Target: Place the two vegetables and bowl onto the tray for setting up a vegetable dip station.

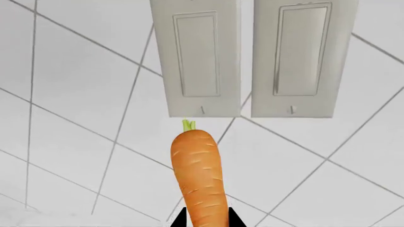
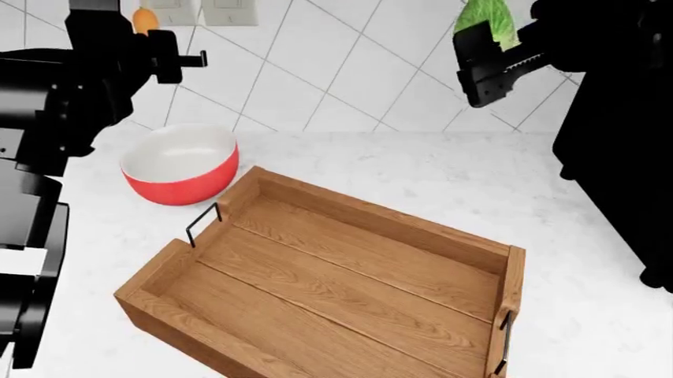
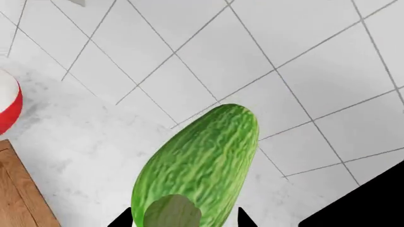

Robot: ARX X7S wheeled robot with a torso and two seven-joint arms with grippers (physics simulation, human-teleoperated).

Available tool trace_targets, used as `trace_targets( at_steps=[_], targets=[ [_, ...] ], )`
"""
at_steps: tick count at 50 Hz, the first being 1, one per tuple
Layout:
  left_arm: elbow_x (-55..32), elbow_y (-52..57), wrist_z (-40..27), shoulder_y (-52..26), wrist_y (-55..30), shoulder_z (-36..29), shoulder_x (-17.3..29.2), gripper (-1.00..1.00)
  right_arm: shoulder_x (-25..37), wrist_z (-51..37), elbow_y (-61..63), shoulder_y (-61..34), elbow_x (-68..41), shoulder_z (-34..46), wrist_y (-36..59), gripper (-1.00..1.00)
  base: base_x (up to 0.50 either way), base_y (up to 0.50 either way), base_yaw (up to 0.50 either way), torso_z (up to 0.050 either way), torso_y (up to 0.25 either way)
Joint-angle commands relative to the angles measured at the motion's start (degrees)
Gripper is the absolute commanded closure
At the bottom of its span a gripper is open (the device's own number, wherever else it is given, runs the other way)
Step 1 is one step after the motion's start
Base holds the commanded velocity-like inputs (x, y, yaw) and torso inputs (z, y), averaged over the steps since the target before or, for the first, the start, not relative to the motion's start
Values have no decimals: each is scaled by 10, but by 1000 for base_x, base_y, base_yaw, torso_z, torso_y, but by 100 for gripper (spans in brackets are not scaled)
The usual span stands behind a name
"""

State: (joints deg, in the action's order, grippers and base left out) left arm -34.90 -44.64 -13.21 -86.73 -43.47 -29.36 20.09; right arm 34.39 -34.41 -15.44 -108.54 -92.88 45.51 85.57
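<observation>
My left gripper (image 1: 203,220) is shut on the orange carrot (image 1: 200,177), held high in front of the tiled wall; in the head view the carrot (image 2: 144,20) peeks out at the upper left. My right gripper (image 3: 183,222) is shut on the green lettuce (image 3: 198,163), held up at the upper right, where the lettuce (image 2: 486,17) shows above the gripper (image 2: 481,59). The wooden tray (image 2: 347,276) lies on the counter below, nothing in it. The red bowl (image 2: 181,164), white inside, stands on the counter just beyond the tray's left end, also at the right wrist view's edge (image 3: 7,106).
Two white wall switches (image 1: 249,56) sit on the tiled wall straight ahead of the carrot, also in the head view (image 2: 205,12). A white speckled counter (image 2: 421,169) runs around the tray. A dark robot body part (image 2: 620,157) fills the right side.
</observation>
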Motion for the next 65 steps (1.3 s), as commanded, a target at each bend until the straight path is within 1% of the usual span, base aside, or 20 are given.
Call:
trace_targets(
  at_steps=[1,7,25,36,46,52,65],
  targets=[
    [1,-3,0,2,6,2,-1,100,74,-152,66,-64,-343,126,14,100,0,0,0,0,0],
    [3,-13,3,2,13,1,-6,100,89,-151,105,-76,-418,161,14,100,0,0,0,0,0],
    [15,-70,23,-10,46,-7,-29,100,121,-106,185,-73,-490,167,13,100,0,0,0,0,1],
    [16,-70,22,-13,44,-9,-30,100,125,-74,209,-60,-489,151,13,100,0,0,0,1,1],
    [17,-70,22,-12,45,-9,-30,100,110,-45,216,-44,-473,145,21,100,0,0,0,0,0],
    [12,-54,16,-4,39,-5,-24,100,98,-29,215,-40,-467,153,26,100,0,0,0,0,0],
    [13,-67,20,-6,47,-5,-28,100,87,-2,204,-54,-465,199,31,100,0,0,0,0,1]
  ],
)
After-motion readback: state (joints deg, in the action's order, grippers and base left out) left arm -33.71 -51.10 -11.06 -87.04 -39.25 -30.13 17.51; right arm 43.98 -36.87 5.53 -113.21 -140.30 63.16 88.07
